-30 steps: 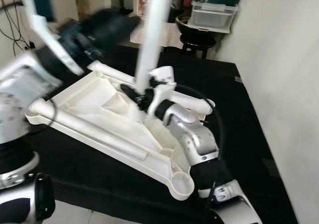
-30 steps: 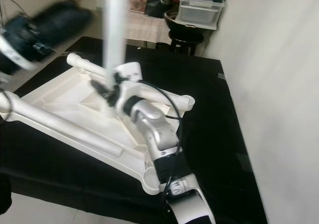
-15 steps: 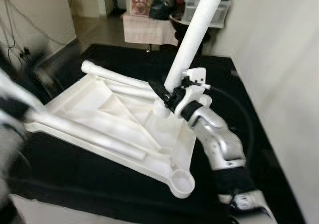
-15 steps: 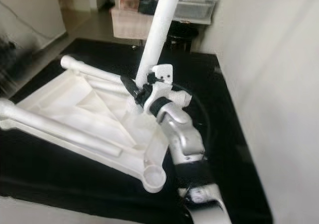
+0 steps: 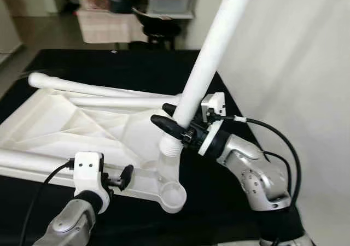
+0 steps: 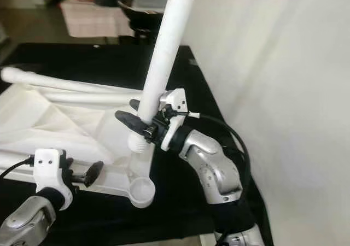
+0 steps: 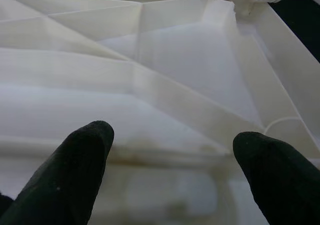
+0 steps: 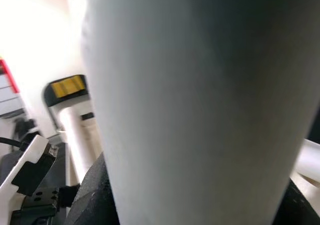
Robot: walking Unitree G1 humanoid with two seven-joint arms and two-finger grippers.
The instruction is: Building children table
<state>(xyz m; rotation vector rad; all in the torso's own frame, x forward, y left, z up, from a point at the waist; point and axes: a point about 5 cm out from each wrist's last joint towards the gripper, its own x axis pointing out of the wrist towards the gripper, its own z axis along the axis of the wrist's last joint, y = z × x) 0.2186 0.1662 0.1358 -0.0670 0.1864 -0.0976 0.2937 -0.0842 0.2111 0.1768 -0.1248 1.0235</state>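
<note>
Even daylight fills the head views, brightest on the plain pale wall [image 5: 295, 49] at right, which washes almost to white. The white ribbed plastic tabletop [image 5: 82, 120] lies softly shaded against the matte black cloth [image 5: 109, 65], which swallows detail. The background room is hazy. The white plastic table leg [image 8: 200, 100] sits far too close to the right wrist lens and blurs into grey gradient, with glare behind. The left wrist view is soft, its black fingertips [image 7: 75, 170] unfocused.

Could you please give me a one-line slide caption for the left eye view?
Right pincer grips the white table leg above the upturned tabletop, while the open left pincer hovers at its near edge.
</note>
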